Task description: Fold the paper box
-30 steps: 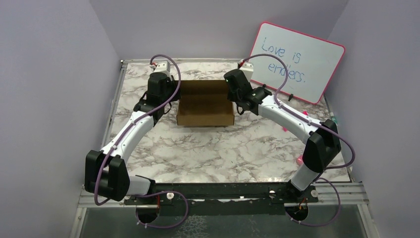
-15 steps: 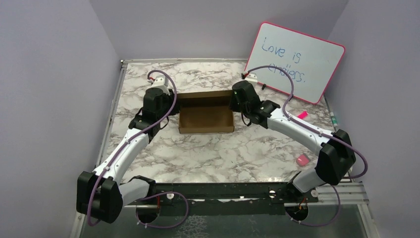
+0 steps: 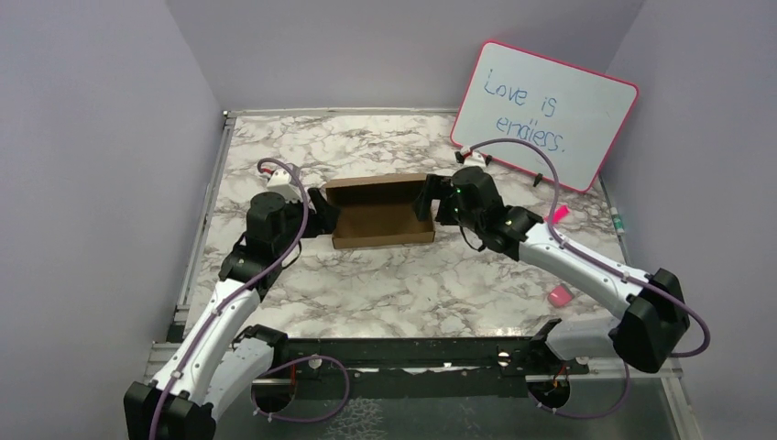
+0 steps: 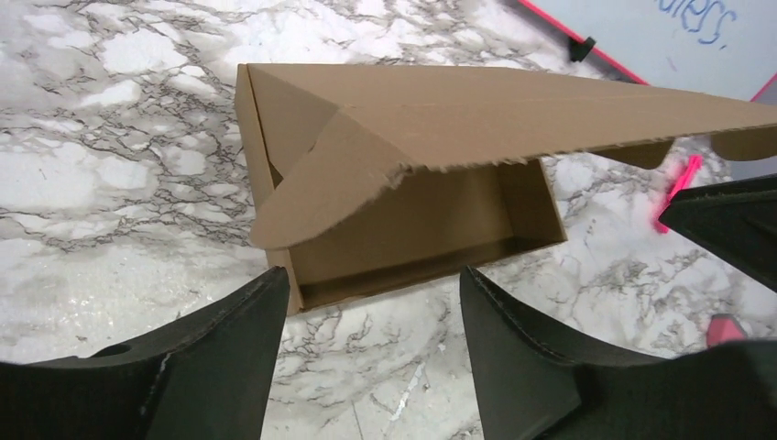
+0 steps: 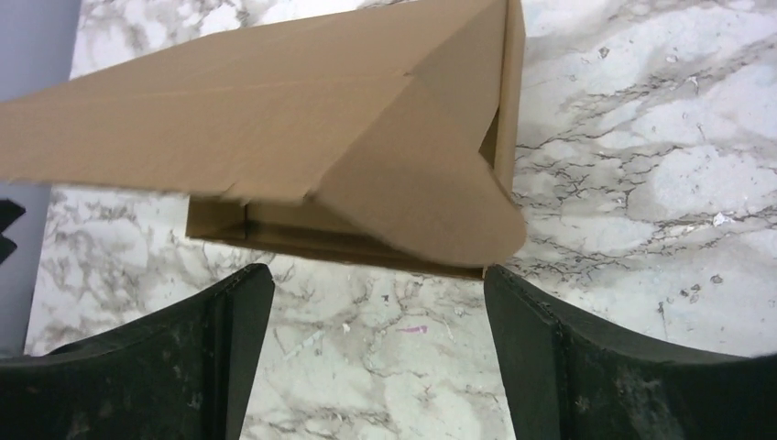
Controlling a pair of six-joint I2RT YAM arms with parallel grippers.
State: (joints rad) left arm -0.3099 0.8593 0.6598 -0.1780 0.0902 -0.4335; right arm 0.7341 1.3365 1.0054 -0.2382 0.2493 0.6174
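Note:
The paper box [image 3: 380,213] is a shallow brown cardboard tray in the middle of the marble table [image 3: 394,284], its lid [image 4: 513,115] raised and hanging over the tray. A rounded side tab [image 4: 316,197] droops at the box's left end and another [image 5: 431,206] at its right end. My left gripper [image 3: 325,213] stands open just off the box's left end, nothing between its fingers [image 4: 229,353]. At the box's right end my right gripper [image 3: 429,203] is open and empty too, fingers [image 5: 550,353] spread over bare marble.
A pink-framed whiteboard [image 3: 545,115] leans against the back right wall. Small pink bits [image 3: 557,295] lie on the right side of the table, one [image 3: 559,214] near the right arm. Purple walls close in left and right.
Both grippers have opened, let go of the box and drawn back toward the near edge. The lid has dropped from more upright to leaning over the tray.

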